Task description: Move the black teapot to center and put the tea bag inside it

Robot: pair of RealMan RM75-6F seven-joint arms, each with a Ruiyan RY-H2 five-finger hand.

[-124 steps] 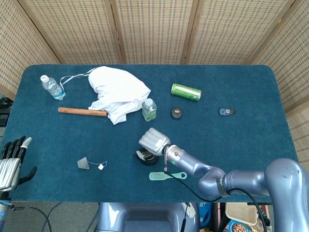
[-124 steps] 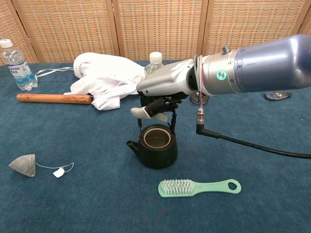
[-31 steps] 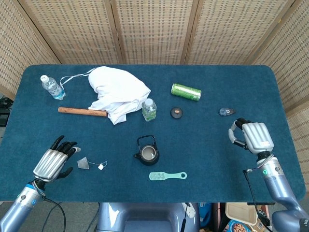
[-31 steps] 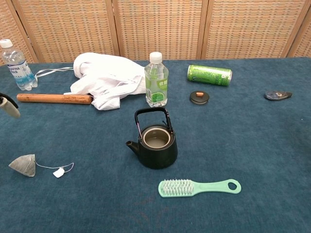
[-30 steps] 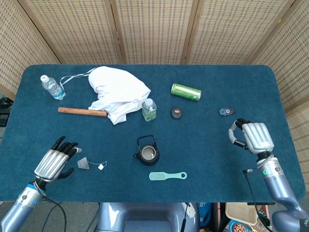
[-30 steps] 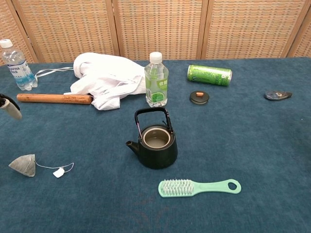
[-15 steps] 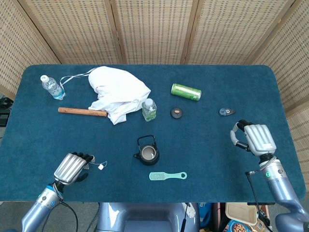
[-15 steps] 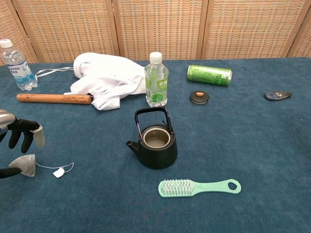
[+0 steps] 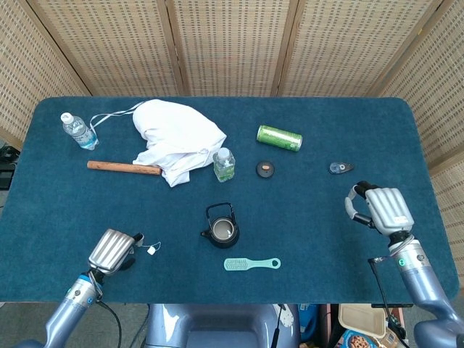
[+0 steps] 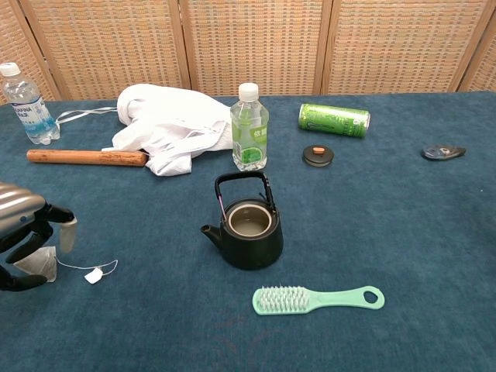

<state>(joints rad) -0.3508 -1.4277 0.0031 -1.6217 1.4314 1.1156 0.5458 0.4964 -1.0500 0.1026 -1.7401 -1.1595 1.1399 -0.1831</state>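
At desk centre: black teapot (image 10: 248, 233) upright, lid off | near-left: left robot hand (image 10: 27, 232) curled around tea bag (image 10: 37, 263), grip not confirmed | far right: right robot hand (image 9: 382, 209) curled, empty | step: grasping bag | next: lift, carry over teapot mouth

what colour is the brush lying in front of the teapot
Mint green brush, lying just in front of the black teapot; clearest in the chest view.
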